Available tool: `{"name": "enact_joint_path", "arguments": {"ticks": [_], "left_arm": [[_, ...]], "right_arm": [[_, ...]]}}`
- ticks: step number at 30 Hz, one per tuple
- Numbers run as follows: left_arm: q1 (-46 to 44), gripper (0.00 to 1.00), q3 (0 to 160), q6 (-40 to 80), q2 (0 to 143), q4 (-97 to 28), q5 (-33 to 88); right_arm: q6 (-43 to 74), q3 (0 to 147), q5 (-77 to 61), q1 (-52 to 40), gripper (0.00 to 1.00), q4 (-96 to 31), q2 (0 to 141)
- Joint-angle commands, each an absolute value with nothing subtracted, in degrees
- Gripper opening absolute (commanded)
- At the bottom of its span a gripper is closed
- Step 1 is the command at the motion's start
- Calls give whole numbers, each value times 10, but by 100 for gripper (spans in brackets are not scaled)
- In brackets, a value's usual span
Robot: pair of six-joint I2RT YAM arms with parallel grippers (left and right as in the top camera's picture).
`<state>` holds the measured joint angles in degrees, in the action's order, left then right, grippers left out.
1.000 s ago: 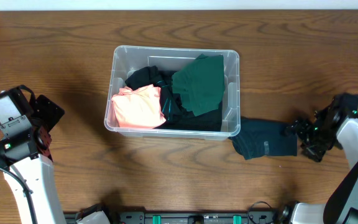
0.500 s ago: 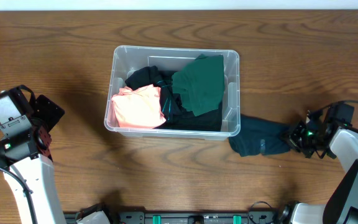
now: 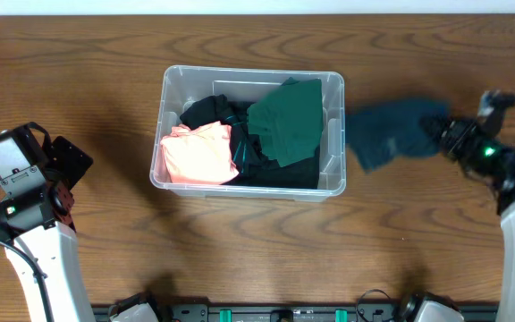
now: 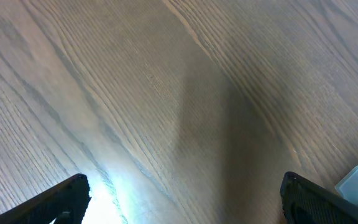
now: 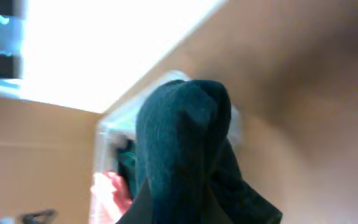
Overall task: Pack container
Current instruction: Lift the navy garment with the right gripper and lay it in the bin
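Wood desk [image 3: 79,80] all across, and the container [image 3: 335,134] sits at its middle, nearer the far edge, long side running left to right. Inside it's already well filled: a green cloth [image 3: 286,121] draped high on the right half, a pink cloth [image 3: 198,154] folded in the near-left corner, and black cloth [image 3: 206,111] bunched between and under them.

My right tool [image 3: 445,134] is out to the right of the container, clamped on one end of a teal cloth [image 3: 387,134]. That cloth shows blurred in the overhead view, stretched out towards the container, with its free end just beside the right wall. That wall and its rim stand between the cloth and the pile inside. From my right wrist, the teal cloth fills the middle of the view and I can't see my own fingers. Only a blurred bit of container and a hint of pink show behind it.

My left tool [image 4: 182,193] hangs over bare desk well left of the container, fingers wide apart, gripping nothing. A container corner just peeks into its wrist view at the right edge.
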<state>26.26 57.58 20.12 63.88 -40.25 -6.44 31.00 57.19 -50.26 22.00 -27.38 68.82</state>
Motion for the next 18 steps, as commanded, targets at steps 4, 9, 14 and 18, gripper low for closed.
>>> {"name": "enact_joint_path", "arguments": {"ticks": [4,9,14,18], "left_arm": [[266,98,580,203,640,-403,-71],[266,98,580,203,640,-403,-71],[266,98,580,203,640,-403,-71],[266,98,580,203,640,-403,-71]], "right_arm": [[548,594,-572,147,1,-106,667],[616,594,-498,34,1,-2,704],[647,594,-353,-111,1,109,773],[668,594,-222,-216,1,246,857]]}}
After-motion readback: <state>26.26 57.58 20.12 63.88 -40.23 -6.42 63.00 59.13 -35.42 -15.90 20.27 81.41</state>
